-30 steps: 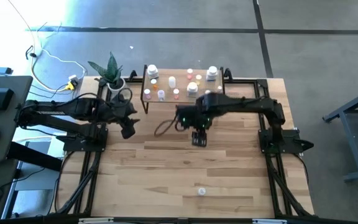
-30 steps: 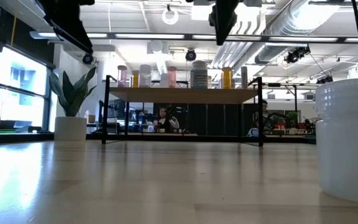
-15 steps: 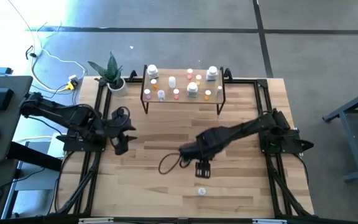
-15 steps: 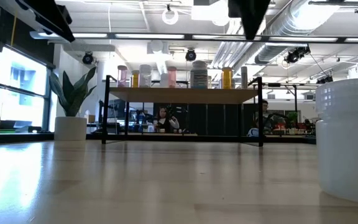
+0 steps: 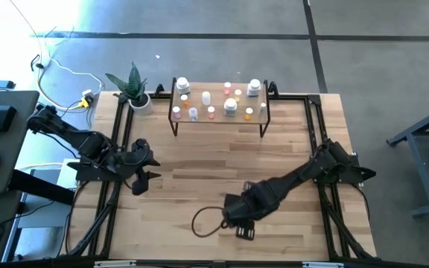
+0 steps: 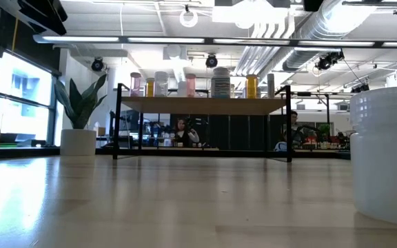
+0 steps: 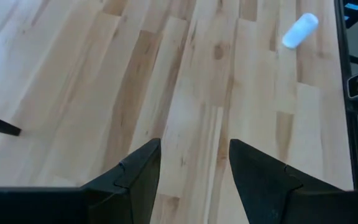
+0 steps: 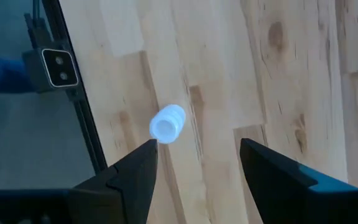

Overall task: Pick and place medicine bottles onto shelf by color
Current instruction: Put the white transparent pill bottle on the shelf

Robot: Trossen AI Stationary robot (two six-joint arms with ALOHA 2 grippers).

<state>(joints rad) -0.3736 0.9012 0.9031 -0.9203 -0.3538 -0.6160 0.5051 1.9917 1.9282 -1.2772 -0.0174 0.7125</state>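
The shelf (image 5: pixel 218 112) stands at the table's far middle on thin black legs. Several small medicine bottles (image 5: pixel 231 106), white, clear and orange-pink, stand on its top. One white ribbed bottle (image 8: pixel 167 122) stands alone on the table near the front edge. It also shows in the left wrist view (image 7: pixel 300 30) and looms large in the low view (image 6: pixel 386 158). My right gripper (image 8: pixel 197 149) hangs open above and beside this bottle, pointing down and touching nothing. In the high view the right gripper (image 5: pixel 244 231) covers the bottle. My left gripper (image 5: pixel 139 185) is open over the table's left side, with bare wood between its fingers (image 7: pixel 194 149).
A potted plant (image 5: pixel 134 91) stands at the far left corner, beside the shelf. A black frame rail (image 5: pixel 110 201) runs along each side of the table. A loop of dark cable (image 5: pixel 207 220) hangs by my right arm. Bare planks lie between shelf and front edge.
My right gripper has swung from just in front of the shelf toward the table's near edge, sinking a little, and now stands over the lone white bottle. My left gripper has drawn back from near the plant toward the near-left and turned. Both stayed open.
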